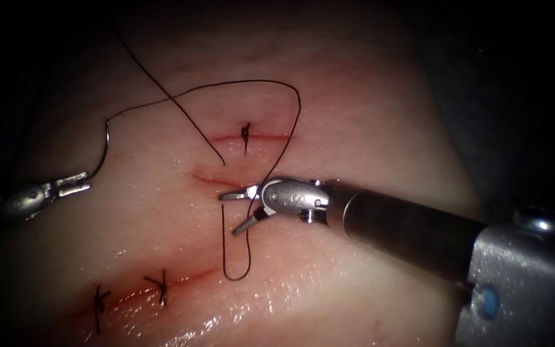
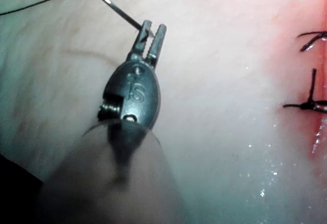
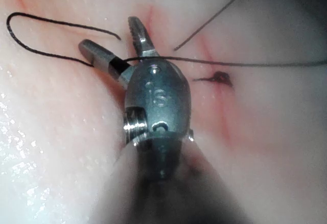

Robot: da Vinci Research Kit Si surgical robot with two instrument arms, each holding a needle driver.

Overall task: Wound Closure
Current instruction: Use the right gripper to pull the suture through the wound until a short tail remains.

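The left tool (image 1: 75,185), well left of the cut (image 1: 226,181), pinches the needle (image 1: 104,148) near one end; the needle curves up from it, clear of the tissue (image 1: 354,115). The right tool (image 1: 239,209) sits at the cut with its jaws spread, holding nothing (the thread (image 1: 271,82) runs between them). From the needle the thread arcs over a finished stitch (image 1: 246,135) and drops into a loop below the cut.

Tissue (image 1: 367,128) — thread (image 1: 277,87) looped across it, knotted stitches (image 1: 162,287).
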